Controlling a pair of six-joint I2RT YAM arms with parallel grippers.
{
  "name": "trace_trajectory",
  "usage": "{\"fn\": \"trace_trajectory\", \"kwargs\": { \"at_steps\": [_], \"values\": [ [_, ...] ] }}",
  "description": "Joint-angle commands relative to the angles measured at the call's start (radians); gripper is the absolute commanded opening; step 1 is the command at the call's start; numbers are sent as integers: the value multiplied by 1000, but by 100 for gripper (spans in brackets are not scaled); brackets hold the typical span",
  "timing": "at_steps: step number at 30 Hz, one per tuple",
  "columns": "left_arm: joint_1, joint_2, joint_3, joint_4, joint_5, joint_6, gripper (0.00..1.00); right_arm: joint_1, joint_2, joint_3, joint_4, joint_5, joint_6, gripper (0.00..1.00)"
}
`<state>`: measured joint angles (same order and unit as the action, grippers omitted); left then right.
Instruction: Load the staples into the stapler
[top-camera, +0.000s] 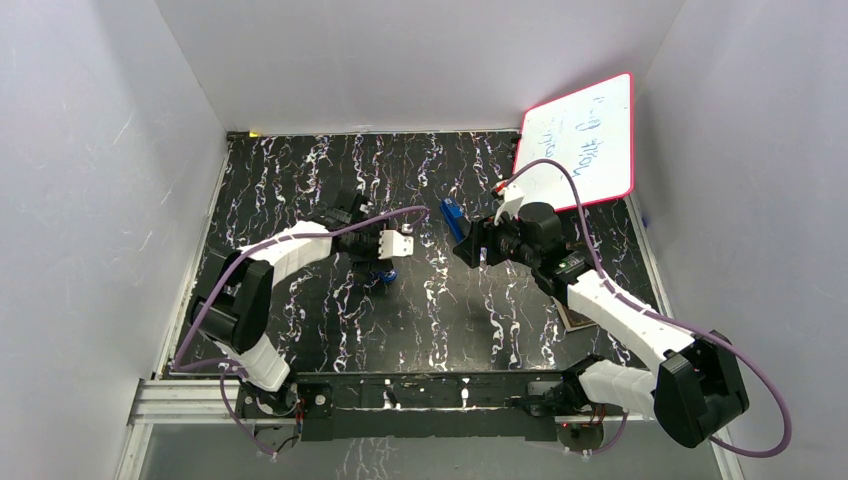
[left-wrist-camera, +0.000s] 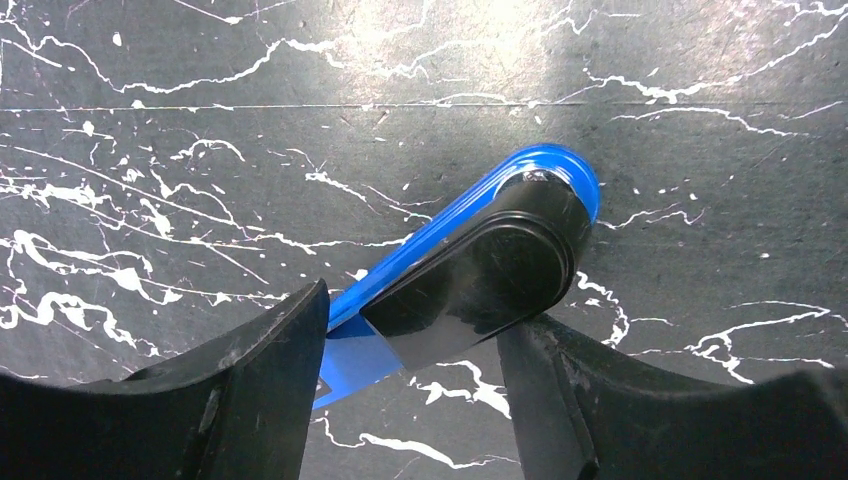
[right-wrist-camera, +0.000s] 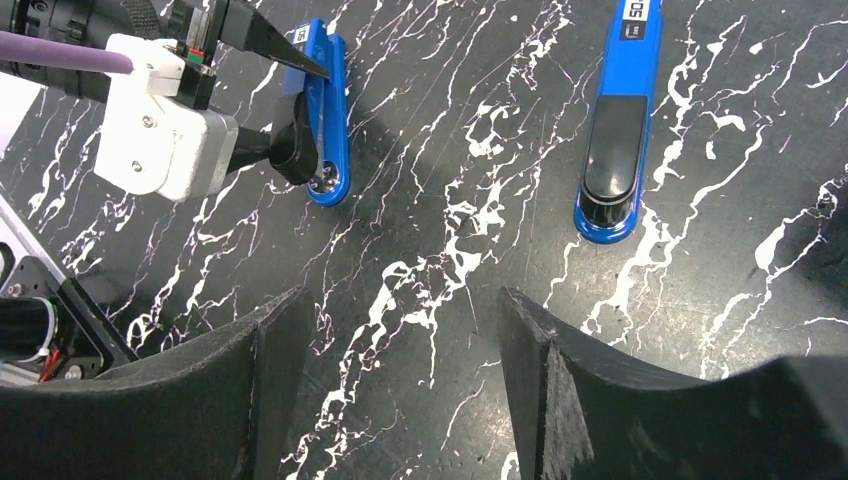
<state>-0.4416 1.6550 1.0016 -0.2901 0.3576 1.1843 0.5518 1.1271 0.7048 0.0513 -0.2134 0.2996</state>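
Two blue staplers lie on the black marbled table. One stapler (left-wrist-camera: 480, 255), with a black top, lies slantwise between the jaws of my left gripper (left-wrist-camera: 415, 320), which is open, its fingers on either side of the stapler's end. It also shows in the right wrist view (right-wrist-camera: 330, 120) and in the top view (top-camera: 388, 275) below the left gripper (top-camera: 392, 262). The second stapler (right-wrist-camera: 618, 120) lies at the table's middle (top-camera: 452, 218), just beyond my right gripper (right-wrist-camera: 400, 310), which is open and empty above bare table (top-camera: 463, 245). No staples show in any view.
A whiteboard (top-camera: 582, 140) with a pink rim leans at the back right. A small flat thing (top-camera: 575, 318) lies partly hidden under the right forearm. White walls close in the table on three sides. The arm bases stand on the rail (top-camera: 430, 390) at the near edge.
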Motion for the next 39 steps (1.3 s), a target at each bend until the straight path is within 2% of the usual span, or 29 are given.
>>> {"fn": "trace_trajectory", "kwargs": {
  "at_steps": [1, 5, 10, 15, 17, 24, 27, 31, 39],
  "values": [
    [-19, -47, 27, -15, 24, -79, 58, -1, 7, 1, 16, -18, -2, 75],
    [-32, -38, 40, -15, 21, -142, 53, 0, 8, -1, 15, -12, 2, 75],
    [-52, -9, 86, -15, -23, -274, 43, -1, 15, -12, 14, 1, 17, 75],
    [-72, 16, 127, -16, -50, -408, 41, 0, 23, -23, 24, 26, 52, 75],
    [-76, 27, 135, -24, -52, -435, 44, 0, 25, -26, 27, 36, 62, 75],
    [-89, 28, 114, -52, -7, -335, 70, 0, 30, -25, 23, 31, 66, 75],
    [-89, 43, 124, -52, 7, -273, 74, 0, 28, -26, 15, 27, 65, 75],
    [-88, 91, 151, -46, -3, -219, 72, 0, 19, -28, 10, 26, 66, 75],
    [-86, 151, 187, -89, -18, -181, 52, 0, 12, -28, 0, 25, 67, 76]
  ]
}}
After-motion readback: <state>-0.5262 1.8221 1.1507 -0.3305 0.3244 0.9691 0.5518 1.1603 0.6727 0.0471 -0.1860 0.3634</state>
